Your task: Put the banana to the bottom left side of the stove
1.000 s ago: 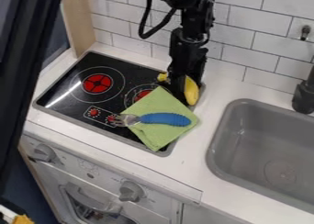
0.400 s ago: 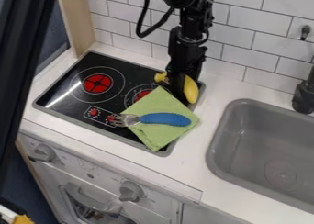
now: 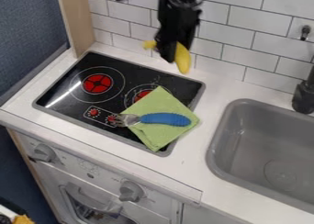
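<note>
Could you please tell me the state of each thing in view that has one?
Banana: held in the gripper, raised off the stove
Gripper: closed around the banana
Green cloth: spread flat, partly on the stove, overhanging its right edge
Fork: lying across the cloth, tines past its left edge
Stove: partly covered by the cloth

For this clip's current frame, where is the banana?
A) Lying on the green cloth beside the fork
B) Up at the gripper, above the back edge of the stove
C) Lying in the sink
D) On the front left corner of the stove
B: the banana is up at the gripper, seen against the tiles and the stove's back edge, with its ends showing on either side.
</note>
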Controlling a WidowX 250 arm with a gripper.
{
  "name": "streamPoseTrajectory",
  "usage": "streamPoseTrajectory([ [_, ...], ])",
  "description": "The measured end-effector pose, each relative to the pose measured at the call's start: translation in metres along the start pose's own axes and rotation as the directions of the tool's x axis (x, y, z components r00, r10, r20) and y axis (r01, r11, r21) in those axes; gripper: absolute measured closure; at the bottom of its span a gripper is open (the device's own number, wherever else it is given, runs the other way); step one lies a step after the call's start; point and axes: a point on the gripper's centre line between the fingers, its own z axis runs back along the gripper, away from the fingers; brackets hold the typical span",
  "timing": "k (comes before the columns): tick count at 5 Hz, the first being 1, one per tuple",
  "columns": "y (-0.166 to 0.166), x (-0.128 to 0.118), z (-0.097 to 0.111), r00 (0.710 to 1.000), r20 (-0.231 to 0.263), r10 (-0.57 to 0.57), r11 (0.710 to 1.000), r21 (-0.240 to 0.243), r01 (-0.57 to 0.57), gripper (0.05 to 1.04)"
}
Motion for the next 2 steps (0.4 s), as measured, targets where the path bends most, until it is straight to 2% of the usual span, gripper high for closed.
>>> streamPoseTrajectory([
  [1, 0.036, 0.032, 0.015, 0.999, 0.027, -0.017, 0.998, 0.055, 0.016, 0.509],
  [2, 0.075, 0.054, 0.021, 1.000, 0.026, -0.013, 0.999, 0.051, 0.012, 0.509],
])
